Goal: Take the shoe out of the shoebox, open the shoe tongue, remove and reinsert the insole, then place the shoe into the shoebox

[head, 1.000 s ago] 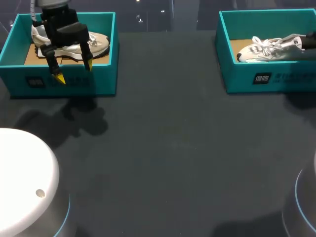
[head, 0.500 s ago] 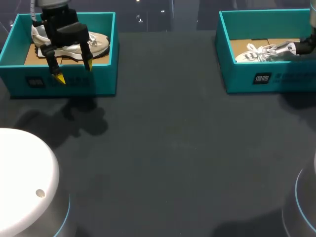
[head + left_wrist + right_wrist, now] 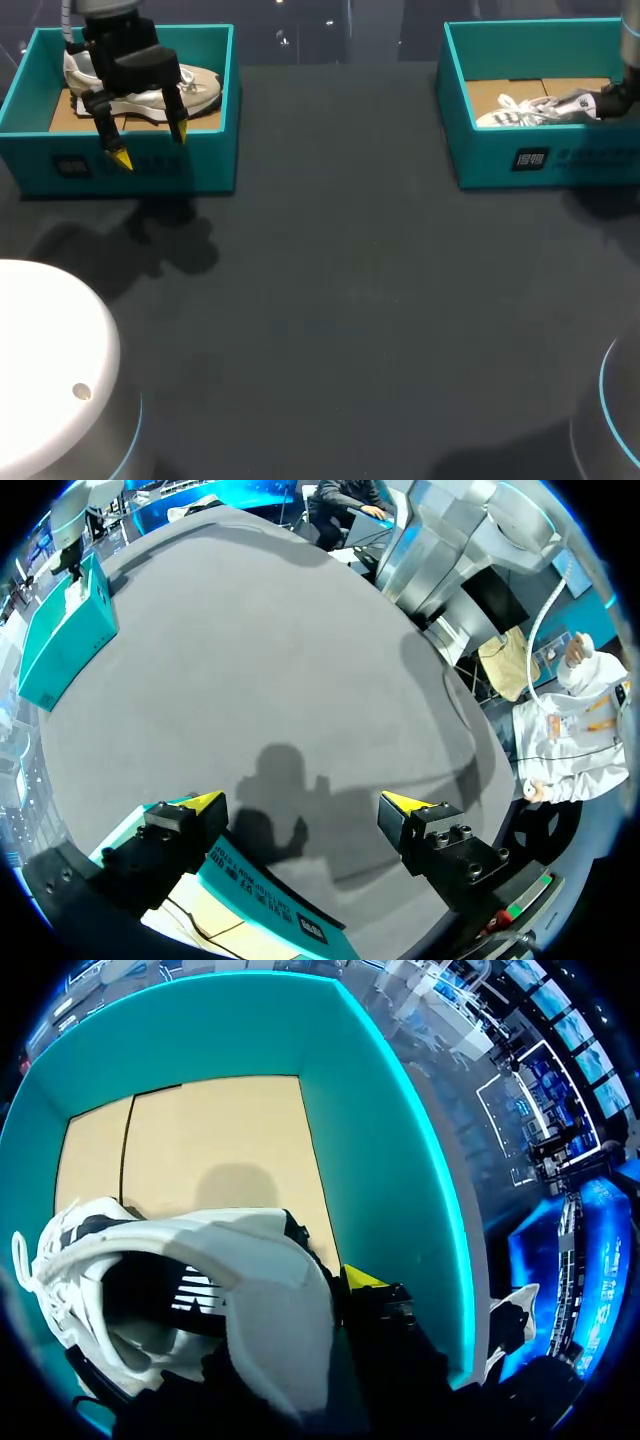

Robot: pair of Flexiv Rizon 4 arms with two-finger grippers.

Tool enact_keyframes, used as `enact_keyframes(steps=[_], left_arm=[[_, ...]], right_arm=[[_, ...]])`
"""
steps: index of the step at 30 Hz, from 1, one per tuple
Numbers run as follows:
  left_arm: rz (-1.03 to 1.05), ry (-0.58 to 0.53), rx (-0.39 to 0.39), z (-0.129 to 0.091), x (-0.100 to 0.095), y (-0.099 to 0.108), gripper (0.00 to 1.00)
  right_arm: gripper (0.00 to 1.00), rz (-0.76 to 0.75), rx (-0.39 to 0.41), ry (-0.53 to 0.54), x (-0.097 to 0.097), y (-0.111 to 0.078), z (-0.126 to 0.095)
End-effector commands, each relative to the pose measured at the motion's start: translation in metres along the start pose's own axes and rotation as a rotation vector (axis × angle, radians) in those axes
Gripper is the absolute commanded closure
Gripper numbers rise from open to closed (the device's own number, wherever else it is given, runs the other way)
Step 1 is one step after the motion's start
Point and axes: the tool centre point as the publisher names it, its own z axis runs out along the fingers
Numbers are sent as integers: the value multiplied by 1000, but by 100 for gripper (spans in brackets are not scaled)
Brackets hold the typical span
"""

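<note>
A white shoe (image 3: 520,110) lies low inside the right teal shoebox (image 3: 540,160). My right gripper (image 3: 612,100) is shut on its heel end at the view's right edge. In the right wrist view the shoe's collar (image 3: 250,1290) sits between the fingers of the right gripper (image 3: 320,1305), one yellow tip showing beside it, over the box's cardboard floor (image 3: 200,1140). A second white shoe (image 3: 195,88) rests in the left teal shoebox (image 3: 130,172). My left gripper (image 3: 150,145) hangs open over that box's front wall, holding nothing; its view shows the left gripper (image 3: 302,805) above the wall (image 3: 260,895).
Dark table top (image 3: 350,300) stretches between the two boxes. The right box's tall teal wall (image 3: 370,1130) stands close beside the right gripper. The right shoebox (image 3: 65,630) shows far across the table in the left wrist view.
The right gripper has lowered the shoe deeper into the right box. The left arm has stayed still.
</note>
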Motion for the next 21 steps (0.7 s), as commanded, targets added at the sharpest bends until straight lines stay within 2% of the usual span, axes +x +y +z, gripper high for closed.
enact_keyframes(steps=[1,12,19,21], left_arm=[[0,2,-2,0,-1,0,0],[0,2,-2,0,-1,0,0],[0,2,-2,0,-1,0,0],[0,2,-2,0,-1,0,0]], right_arm=[[100,-6,17,9,5,2,8],[99,-27,49,17,-1,5,16],[70,-32,54,26,1,3,17],[66,-33,57,27,1,2,16]])
